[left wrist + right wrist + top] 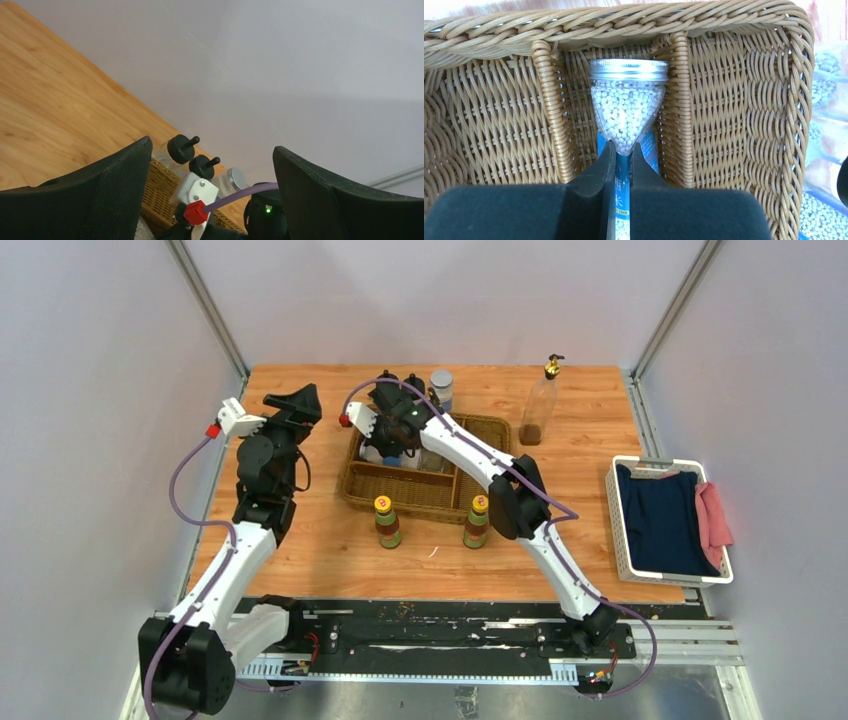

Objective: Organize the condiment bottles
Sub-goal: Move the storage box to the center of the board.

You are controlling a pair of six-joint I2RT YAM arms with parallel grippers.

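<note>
At the bottom centre of the right wrist view, the right tool point(623, 150) is drawn narrow. Its two black fingers point(601, 170) leave only a slit, through which a blue label shows. They sit over the lower body of a grey-lidded jar point(629, 100) full of white beads (whether they touch it or hover just above it I cannot tell). The jar lies in the middle compartment of a wicker basket point(734, 100), its lid toward the top of the frame, with woven dividers close on either side.

In the upper left of the overhead view, the left tool point(296, 402) hangs over the wooden surface point(310, 540) left of the basket. In its own camera its fingers stand wide apart with nothing between them.

At the basket's upper rim two black-capped bottles point(182, 148) stand side by side (inside the basket or just behind it, I cannot tell). A second grey-lidded jar point(441, 386) stands just to their right. Below the basket two yellow-capped bottles point(387, 523) stand upright on the surface, apart from each other and close to its lower rim. A gold-topped bottle point(538, 408) with brown liquid low in it stands right of the basket. At the far right a white crate point(622, 540) holds a dark blue cloth point(660, 520) and a pink cloth point(712, 515).
</note>
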